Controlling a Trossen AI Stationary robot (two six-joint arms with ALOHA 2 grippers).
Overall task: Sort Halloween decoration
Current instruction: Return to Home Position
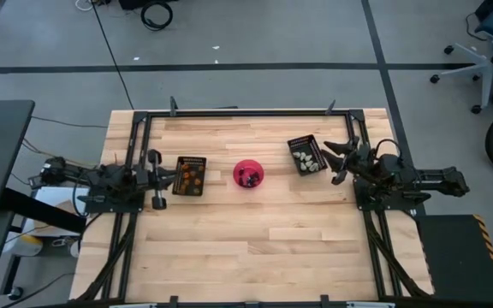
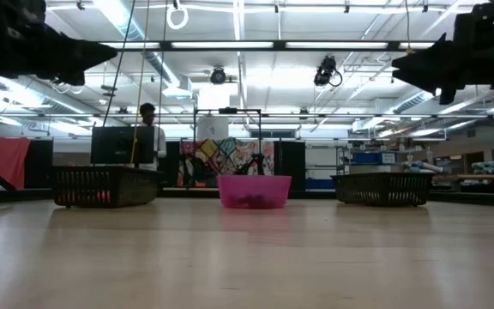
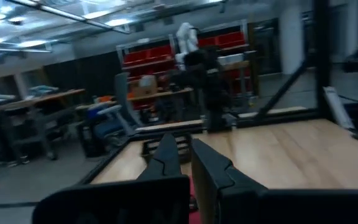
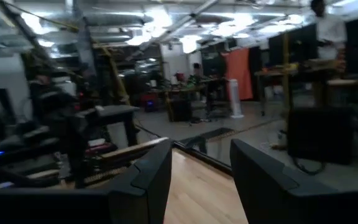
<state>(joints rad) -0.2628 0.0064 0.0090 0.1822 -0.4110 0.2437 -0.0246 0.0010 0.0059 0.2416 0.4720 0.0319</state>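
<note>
The Halloween decoration is spread over three holders. Orange and black trinkets (image 1: 190, 174) lie in the left black tray (image 1: 179, 190). Whitish-grey trinkets (image 1: 307, 158) lie in the right black tray (image 1: 299, 142). Dark trinkets (image 1: 248, 177) sit in the pink bowl (image 1: 248, 162) at the table's middle. My left gripper (image 1: 166, 177) hovers at the left tray's left side, raised above the table, its fingers (image 3: 166, 158) open by a narrow gap. My right gripper (image 1: 330, 162) hovers just right of the right tray, also raised and partly open (image 4: 201, 162). Neither holds anything.
A black frame (image 1: 246, 112) runs along the table's far edge and down both sides by the arm bases. Bare wood lies between bowl and trays and across the near half. In the low view, both trays (image 2: 105, 186) (image 2: 382, 189) flank the bowl (image 2: 254, 190); a person (image 2: 148, 129) stands behind.
</note>
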